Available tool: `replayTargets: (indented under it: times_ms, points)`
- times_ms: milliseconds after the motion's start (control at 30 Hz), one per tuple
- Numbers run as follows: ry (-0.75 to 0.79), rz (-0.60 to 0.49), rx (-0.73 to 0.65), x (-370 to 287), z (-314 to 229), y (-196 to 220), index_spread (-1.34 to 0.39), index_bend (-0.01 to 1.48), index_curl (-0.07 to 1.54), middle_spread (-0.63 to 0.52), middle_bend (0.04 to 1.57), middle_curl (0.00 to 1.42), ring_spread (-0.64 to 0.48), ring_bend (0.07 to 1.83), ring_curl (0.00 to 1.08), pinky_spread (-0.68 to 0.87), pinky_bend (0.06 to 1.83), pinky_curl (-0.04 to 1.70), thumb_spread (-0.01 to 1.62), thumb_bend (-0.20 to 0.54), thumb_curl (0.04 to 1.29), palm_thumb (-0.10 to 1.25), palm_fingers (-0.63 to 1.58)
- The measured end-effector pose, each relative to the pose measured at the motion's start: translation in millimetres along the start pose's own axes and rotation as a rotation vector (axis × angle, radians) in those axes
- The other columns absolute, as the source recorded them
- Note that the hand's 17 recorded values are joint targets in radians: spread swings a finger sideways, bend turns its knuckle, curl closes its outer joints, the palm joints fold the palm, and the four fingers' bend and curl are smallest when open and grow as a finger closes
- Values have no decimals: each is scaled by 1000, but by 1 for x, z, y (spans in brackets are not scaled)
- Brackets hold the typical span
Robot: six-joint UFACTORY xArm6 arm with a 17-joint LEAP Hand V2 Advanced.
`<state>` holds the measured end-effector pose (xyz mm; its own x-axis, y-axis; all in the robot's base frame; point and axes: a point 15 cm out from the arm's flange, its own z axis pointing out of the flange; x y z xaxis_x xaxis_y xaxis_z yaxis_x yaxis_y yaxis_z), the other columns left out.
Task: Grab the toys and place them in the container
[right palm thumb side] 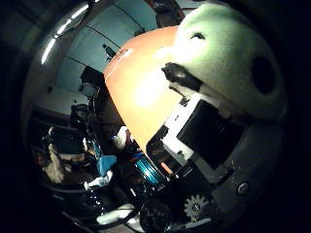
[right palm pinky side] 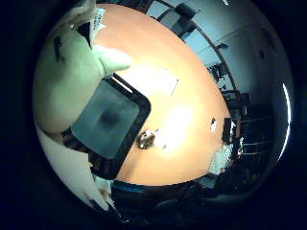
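One pale plush toy (right palm pinky side: 67, 81) gripped in robot hand (right palm thumb side: 214, 160), carried above tray (right palm pinky side: 112, 124) on tabletop (right palm pinky side: 177, 96); next: release over tray.

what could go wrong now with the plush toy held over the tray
The pale plush toy hangs only partly over the black-rimmed container, so a release now could let it tip off the rim onto the orange table. A small round toy lies right beside the container and could be knocked when the hand lowers.
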<state>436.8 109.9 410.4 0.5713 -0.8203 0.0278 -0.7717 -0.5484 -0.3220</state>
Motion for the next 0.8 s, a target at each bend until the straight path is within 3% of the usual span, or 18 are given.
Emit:
replayTargets:
  times_ms: [100, 167, 233, 300, 533, 800]
  points:
    - [-3, -2, -19, 3, 9, 13, -426, 371, 829, -260, 909, 829, -283, 1185, 648, -407, 1000, 924, 1152, -26, 341, 768, 762]
    - [-3, -9, -25, 6, 10, 17, -473, 287, 772, -271, 884, 807, -281, 1142, 635, -420, 876, 896, 1138, -27, 333, 729, 561]
    - [-3, -11, -26, 7, 11, 18, -499, 294, 736, -284, 865, 788, -274, 1090, 611, -349, 724, 865, 1130, -28, 326, 694, 428]
    - [-3, -14, -30, 9, 10, 20, -505, 320, 698, -281, 808, 751, -259, 991, 571, -176, 607, 834, 1111, -27, 319, 664, 305]
    - [-3, -39, -30, 10, 9, 21, -485, 277, 549, -217, 579, 601, -156, 790, 459, 327, 501, 709, 1057, -27, 302, 585, 240]
    - [-11, -50, -46, 8, 11, 25, -468, 180, 427, -147, 401, 471, -72, 632, 361, 487, 487, 604, 1022, -30, 289, 525, 229]
